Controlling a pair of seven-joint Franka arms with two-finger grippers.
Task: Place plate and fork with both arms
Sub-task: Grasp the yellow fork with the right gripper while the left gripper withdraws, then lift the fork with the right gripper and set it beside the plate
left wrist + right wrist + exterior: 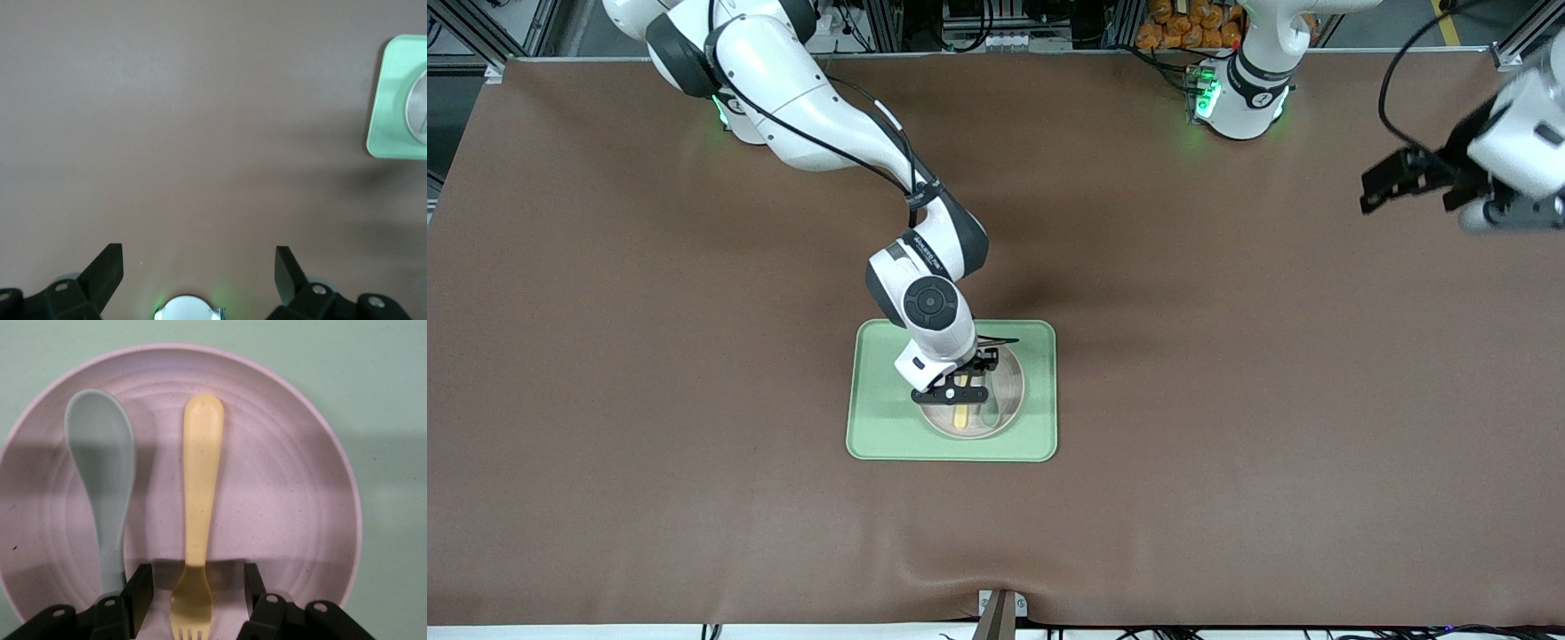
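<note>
Right gripper [193, 590] low over the plate [293, 487], fingers [139, 597] parted either side of the fork [199, 520] near its tines, not touching it. Fork lies flat on the plate, grey-green spoon [103, 473] just beside it under one finger. Plate sits on the green tray [871, 436], tray border free all round. Left gripper [199, 267] moves spread wide over bare brown table [200, 133] at the left arm's end, well apart from the tray.
</note>
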